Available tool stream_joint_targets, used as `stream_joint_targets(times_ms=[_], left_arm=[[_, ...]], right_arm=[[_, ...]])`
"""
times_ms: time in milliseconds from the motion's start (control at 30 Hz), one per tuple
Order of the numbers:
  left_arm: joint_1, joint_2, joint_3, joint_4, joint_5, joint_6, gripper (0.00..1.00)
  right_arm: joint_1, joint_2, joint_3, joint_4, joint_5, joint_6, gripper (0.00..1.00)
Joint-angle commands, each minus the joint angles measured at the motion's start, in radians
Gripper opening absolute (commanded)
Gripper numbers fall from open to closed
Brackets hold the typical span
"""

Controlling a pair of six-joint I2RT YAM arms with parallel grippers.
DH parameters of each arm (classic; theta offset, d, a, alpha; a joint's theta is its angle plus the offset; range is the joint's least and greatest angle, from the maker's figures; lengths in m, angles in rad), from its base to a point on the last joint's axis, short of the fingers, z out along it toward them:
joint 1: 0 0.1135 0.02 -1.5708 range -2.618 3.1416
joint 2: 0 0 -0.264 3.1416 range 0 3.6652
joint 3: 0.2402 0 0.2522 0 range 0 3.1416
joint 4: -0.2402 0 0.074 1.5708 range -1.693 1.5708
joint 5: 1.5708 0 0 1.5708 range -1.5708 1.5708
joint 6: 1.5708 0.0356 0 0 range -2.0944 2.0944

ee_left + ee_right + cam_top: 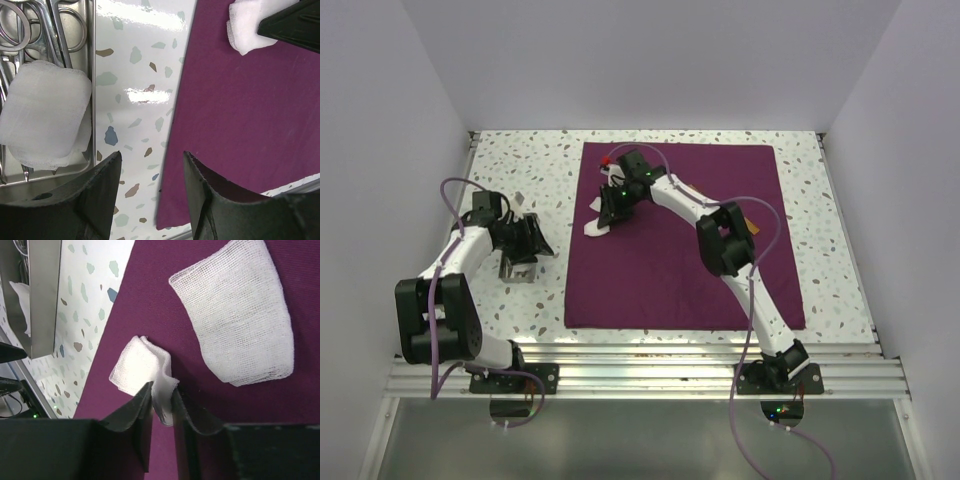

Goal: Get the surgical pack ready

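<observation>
The maroon cloth (685, 250) lies flat on the table. My right gripper (162, 392) is shut on a crumpled white gauze square (140, 367) near the cloth's left edge; from above that gripper (608, 208) sits over the cloth's upper left. A second gauze square (240, 315) lies flat on the cloth beside it. The metal tray (91, 75) stands left of the cloth, holding steel scissors (52, 25) and a gauze pad (45, 115). My left gripper (151, 160) hangs open over the bare table between tray and cloth (250, 125), with nothing between its fingers.
The terrazzo table (535, 160) is walled on three sides. A small red item (606, 158) sits on my right gripper's wrist. An orange strip (752, 226) shows beside the right arm. An aluminium rail (650, 375) carries both arm bases at the near edge.
</observation>
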Motion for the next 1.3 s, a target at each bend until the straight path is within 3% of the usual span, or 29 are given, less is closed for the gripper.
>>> stream_joint_targets(times_ms=[0,33,167,500,767,1267], left_arm=[[-0.004,-0.034,-0.004,0.035,0.02,0.003,0.56],[-0.003,-0.037,-0.004,0.035,0.02,0.003,0.56],[-0.003,-0.047,-0.01,0.032,0.019,0.006,0.56],[-0.004,-0.054,-0.024,0.042,0.023,0.001,0.56],[-0.004,-0.048,-0.024,0.044,0.025,0.0,0.57],[-0.004,-0.016,-0.012,0.05,0.031,-0.002,0.57]], right_arm=[[0.005,-0.017,-0.002,0.041,-0.015,0.036,0.22],[0.005,-0.026,0.003,0.041,-0.006,0.044,0.14],[0.007,-0.06,0.004,0.067,-0.001,0.078,0.0],[-0.016,-0.152,-0.003,0.232,0.028,0.208,0.0],[-0.054,-0.054,0.089,0.284,0.04,0.308,0.0],[-0.061,-0.049,-0.049,0.456,0.183,0.469,0.0]])
